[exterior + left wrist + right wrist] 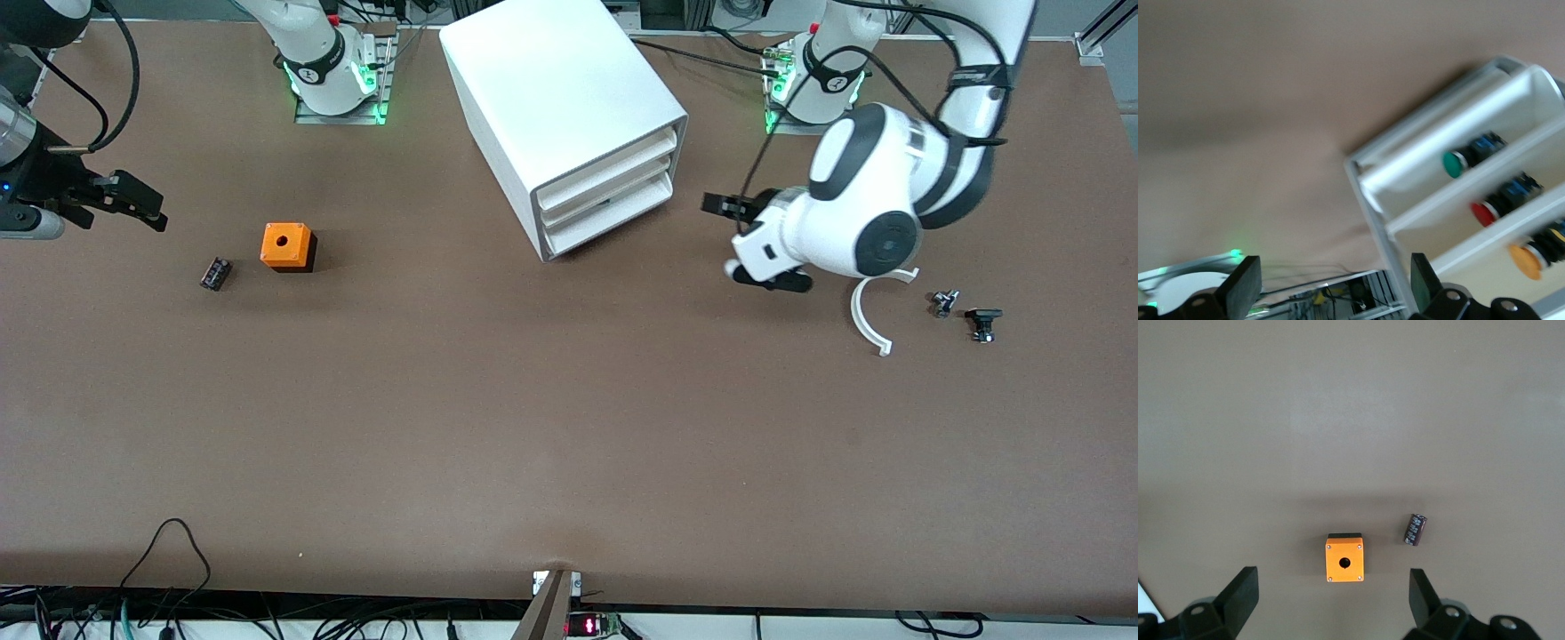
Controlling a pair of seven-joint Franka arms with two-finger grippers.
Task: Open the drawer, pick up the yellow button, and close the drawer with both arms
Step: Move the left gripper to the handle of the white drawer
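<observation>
The white cabinet stands toward the robots' bases, and its three drawers are pushed in. Their low fronts let the left wrist view see inside. There the button, with an orange-yellow cap on a black body, lies in one drawer. A red button and a green one lie in the other two. My left gripper hangs open just in front of the drawers, holding nothing. My right gripper waits open over the right arm's end of the table.
An orange cube with a hole and a small dark part lie near the right gripper. A white curved piece and two small black parts lie under and beside the left arm.
</observation>
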